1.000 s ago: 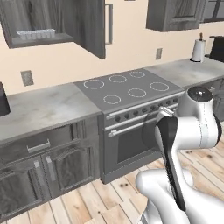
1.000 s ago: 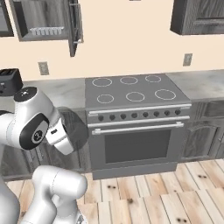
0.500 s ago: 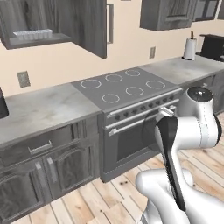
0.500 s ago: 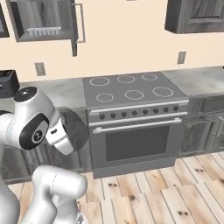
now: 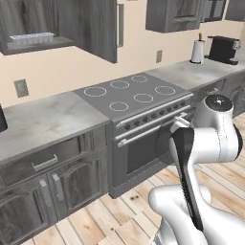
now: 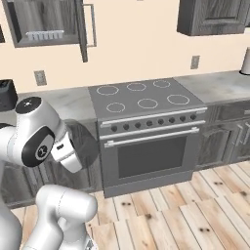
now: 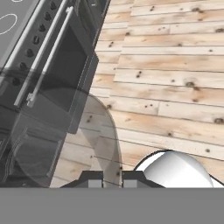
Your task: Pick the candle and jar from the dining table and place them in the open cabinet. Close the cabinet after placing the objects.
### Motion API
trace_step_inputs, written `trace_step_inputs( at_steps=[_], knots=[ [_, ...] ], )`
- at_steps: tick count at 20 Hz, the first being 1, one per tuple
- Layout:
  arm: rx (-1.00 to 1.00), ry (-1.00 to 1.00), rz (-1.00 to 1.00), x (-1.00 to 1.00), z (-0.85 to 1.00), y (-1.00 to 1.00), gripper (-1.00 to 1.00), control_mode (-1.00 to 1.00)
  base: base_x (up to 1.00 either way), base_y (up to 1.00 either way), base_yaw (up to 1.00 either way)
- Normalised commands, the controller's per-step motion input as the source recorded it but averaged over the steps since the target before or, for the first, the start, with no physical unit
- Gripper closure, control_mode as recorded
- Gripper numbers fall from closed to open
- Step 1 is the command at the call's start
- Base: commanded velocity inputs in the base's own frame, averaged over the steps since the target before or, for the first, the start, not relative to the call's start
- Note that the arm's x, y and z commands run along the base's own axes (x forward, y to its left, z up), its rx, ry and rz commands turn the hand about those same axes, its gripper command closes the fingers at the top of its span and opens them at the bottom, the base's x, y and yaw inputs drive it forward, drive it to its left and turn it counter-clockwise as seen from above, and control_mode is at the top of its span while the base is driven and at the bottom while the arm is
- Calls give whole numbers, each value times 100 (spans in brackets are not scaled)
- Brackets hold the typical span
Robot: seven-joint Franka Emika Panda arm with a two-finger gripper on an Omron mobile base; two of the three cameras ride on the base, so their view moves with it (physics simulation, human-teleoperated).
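We saw the jaws clamped together on the jar (image 7: 65, 131); in the hand view the 2 dark finger tips (image 7: 91, 178) stood at the bottom edge, and the frosted grey, see-through body rose from between them, lying across the oven (image 7: 57, 65) front and the plank floor (image 7: 175, 65).

In the right base view the jar (image 6: 82, 144) hung at the end of the white arm (image 6: 34, 139), low in front of the lower cupboards, just left of the oven door and below the edge of the marble desk (image 6: 63, 100); from the left base view it showed as a dark round shape (image 5: 165, 141) beside the arm's wrist, in front of the oven's lower half.

The cabinet (image 5: 103, 28) was high on the wall to the upper left, well apart from the jar and well above it; its panelled door stood swung out, and on the inner shelf lay a clear ridged tray (image 5: 31, 37) — we could make out nothing else on that shelf.

Beneath it ran the desk, then the cooktop (image 5: 131, 93) with 6 white rings; a black toaster (image 6: 7, 93) sat at the far left of the desk in the right base view; at the far right of the left base view a paper-towel roll (image 5: 197, 50) stood just beside a dark coffee machine (image 5: 222, 48) — both well away from the arm.
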Motion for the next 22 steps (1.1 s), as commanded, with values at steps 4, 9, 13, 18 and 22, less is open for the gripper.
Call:
trace_step_inputs(
  at_steps=[4,9,13,18,22],
  knots=[
    [0,0,0,0,0,0,100,100,11,45,-17],
    [0,0,0,0,0,0,100,100,15,45,-18],
    [0,0,0,0,0,0,100,100,21,47,-17],
    [0,0,0,0,0,0,100,100,20,46,-17],
    [0,0,0,0,0,0,100,100,19,45,-16]
  ],
)
